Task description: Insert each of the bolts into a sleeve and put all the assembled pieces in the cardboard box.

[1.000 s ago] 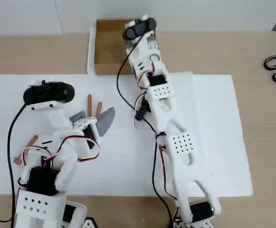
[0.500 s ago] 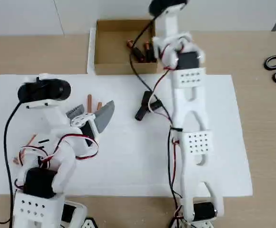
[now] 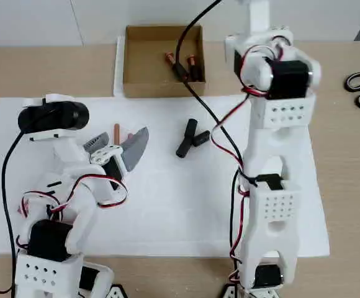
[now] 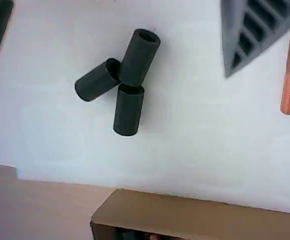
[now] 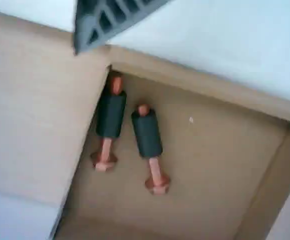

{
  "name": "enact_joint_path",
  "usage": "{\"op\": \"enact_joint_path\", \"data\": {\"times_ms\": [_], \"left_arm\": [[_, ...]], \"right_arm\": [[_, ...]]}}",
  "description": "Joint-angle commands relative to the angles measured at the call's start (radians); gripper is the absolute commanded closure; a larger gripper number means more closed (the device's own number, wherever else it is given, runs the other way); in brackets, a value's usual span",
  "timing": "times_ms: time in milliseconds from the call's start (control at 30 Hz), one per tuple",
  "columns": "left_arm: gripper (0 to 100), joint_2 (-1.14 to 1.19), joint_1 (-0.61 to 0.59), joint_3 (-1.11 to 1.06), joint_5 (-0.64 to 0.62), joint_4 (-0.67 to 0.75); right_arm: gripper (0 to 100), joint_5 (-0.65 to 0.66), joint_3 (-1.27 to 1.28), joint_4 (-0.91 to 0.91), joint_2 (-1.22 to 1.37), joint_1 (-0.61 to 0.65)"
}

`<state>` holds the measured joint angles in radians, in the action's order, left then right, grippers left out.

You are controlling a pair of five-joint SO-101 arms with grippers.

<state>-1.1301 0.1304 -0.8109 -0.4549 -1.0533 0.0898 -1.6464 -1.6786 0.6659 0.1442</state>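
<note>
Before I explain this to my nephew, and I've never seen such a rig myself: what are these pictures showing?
These are two small white robots at a table: the left arm and the right arm. One picture looks down from above. The other two come from a camera on each arm's wrist. On the white sheet lie three black sleeves and loose orange bolts. The cardboard box holds two finished pieces, bolts pushed into sleeves, seen by the right arm's camera. The left arm's jaws stand open near the bolts, holding nothing.
</note>
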Motion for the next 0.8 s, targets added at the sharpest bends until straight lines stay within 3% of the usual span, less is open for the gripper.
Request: {"op": "enact_joint_path", "data": {"times_ms": [0, 167, 533, 767], "left_arm": [[72, -0.012, -0.005, 0.035, 0.008, 0.017], [72, -0.012, -0.005, 0.035, 0.008, 0.017], [72, -0.006, 0.0, 0.033, 0.008, 0.018], [72, -0.006, 0.002, 0.031, 0.008, 0.021]], "right_arm": [[79.0, -0.005, -0.035, -0.016, -0.101, -0.012], [79.0, -0.005, 0.098, -0.018, -0.17, -0.008], [79.0, -0.017, 0.825, 0.001, -0.518, -0.002], [79.0, -0.308, 0.965, 0.002, -0.47, 0.05]]}}
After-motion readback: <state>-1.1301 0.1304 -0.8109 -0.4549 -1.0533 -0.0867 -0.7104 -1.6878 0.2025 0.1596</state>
